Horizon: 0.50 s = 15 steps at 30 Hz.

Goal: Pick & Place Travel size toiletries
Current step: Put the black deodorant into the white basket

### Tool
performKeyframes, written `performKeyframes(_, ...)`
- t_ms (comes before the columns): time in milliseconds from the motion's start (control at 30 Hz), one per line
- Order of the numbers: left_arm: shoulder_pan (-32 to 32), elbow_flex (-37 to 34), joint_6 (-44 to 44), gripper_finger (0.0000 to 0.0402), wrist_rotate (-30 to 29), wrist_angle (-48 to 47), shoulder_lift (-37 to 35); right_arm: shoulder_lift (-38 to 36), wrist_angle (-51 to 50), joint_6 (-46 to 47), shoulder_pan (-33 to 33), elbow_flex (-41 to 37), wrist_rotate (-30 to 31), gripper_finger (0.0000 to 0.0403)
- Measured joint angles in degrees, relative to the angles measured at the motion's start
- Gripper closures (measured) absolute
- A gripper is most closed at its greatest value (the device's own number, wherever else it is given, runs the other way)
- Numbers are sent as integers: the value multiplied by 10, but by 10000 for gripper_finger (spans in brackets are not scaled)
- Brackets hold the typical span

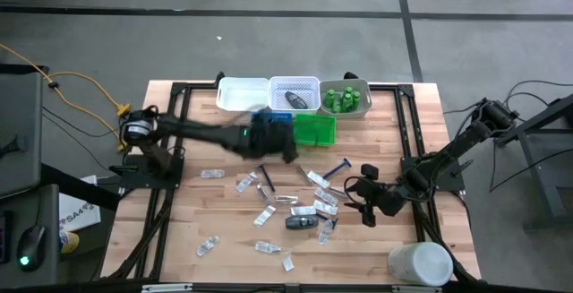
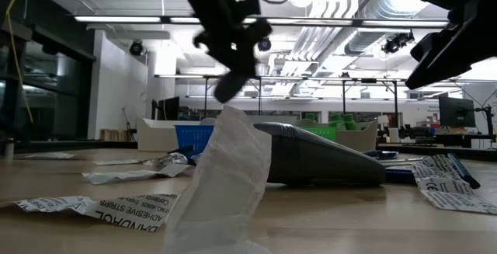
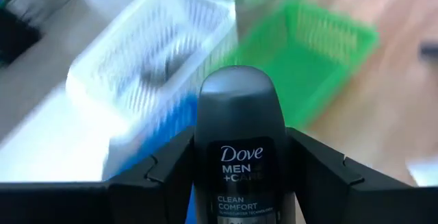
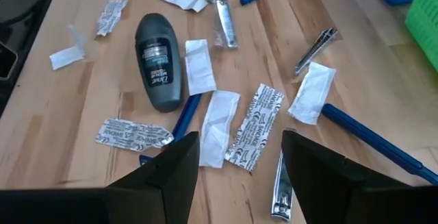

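Our left claw (image 3: 239, 176) is closed on a dark grey Dove deodorant (image 3: 239, 148), its fingers pressed to either flank and the rounded cap pointing ahead. In the high view it hangs above the tabletop (image 1: 179, 230) near the row of trays at the far edge, close to the blue tray (image 1: 269, 118) and the green tray (image 1: 315, 129).

To do this step well, we judge that we should carry the stick to the white mesh basket (image 1: 294, 94), where another grey piece already lies, bring it low over the middle, and only then let go, so it neither bounces off the rim nor lands in a neighbouring tray. The small green bottles (image 1: 345, 99) beside it show that each kind has its own compartment.

Our right claw (image 4: 236, 162) stands open and empty, touching nothing, above the loose pile on the tabletop. Beneath it lie a second grey deodorant (image 4: 159, 61), white packets (image 4: 217, 127), nail clippers (image 4: 282, 190) and a blue razor handle (image 4: 373, 138), all yet to be sorted.
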Motion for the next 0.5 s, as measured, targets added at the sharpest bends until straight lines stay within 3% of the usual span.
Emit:
performKeyframes(200,141,0,156,210,127,166,0,0,2,13,-18,0,0,202)
performKeyframes(367,238,1,155,210,255,229,14,0,5,-1,-39,0,0,202)
performKeyframes(500,282,0,155,210,296,257,45,0,4,-21,-58,0,10,202)
